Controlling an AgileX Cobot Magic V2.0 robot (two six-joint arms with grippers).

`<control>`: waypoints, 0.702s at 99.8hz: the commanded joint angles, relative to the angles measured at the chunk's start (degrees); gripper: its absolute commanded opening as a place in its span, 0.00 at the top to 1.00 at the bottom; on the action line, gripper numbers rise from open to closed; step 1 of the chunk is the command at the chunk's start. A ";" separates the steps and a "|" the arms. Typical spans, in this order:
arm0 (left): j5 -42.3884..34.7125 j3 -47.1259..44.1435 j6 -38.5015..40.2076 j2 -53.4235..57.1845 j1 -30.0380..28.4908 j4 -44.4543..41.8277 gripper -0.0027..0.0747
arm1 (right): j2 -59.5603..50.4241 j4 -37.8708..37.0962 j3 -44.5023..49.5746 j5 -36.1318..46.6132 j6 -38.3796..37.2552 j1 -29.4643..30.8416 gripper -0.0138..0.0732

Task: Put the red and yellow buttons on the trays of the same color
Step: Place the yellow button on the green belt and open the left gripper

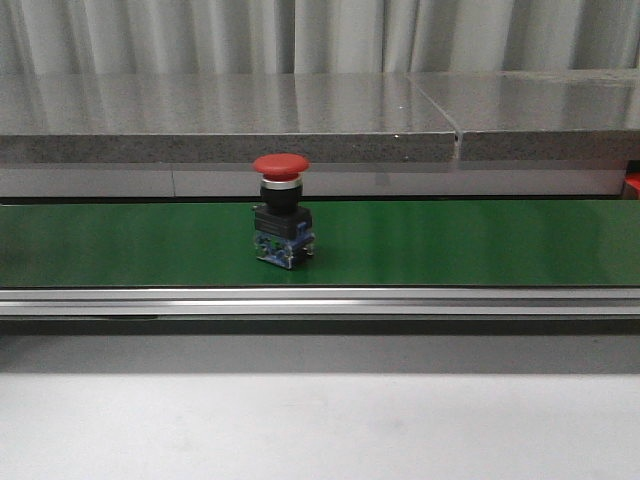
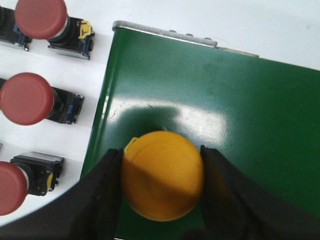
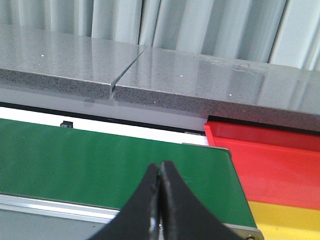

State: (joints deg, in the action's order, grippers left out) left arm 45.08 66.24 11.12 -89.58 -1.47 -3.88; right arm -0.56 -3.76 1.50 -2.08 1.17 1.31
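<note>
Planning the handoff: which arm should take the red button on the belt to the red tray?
Right, probably. Its gripper is shut and empty, with the red tray close by. The left gripper is already closed on a yellow button.

we count four red buttons: one [image 1: 281, 215] at the centre of the front view, and three down the left edge of the left wrist view, upper [image 2: 41, 17], middle [image 2: 27, 98] and lower [image 2: 12, 187]. there is one yellow button [image 2: 162, 175], one red tray [image 3: 270, 160] and one yellow tray [image 3: 287, 220].
</note>
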 commanded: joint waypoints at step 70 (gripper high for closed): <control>-10.83 1.81 -6.51 10.00 1.00 3.88 0.20 | 0.01 -0.52 -0.53 4.52 0.05 -0.05 0.92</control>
State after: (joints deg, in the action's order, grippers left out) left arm 37.97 66.35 5.07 -85.12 -1.21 -0.46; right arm -0.56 -3.76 1.50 -2.08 1.17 1.31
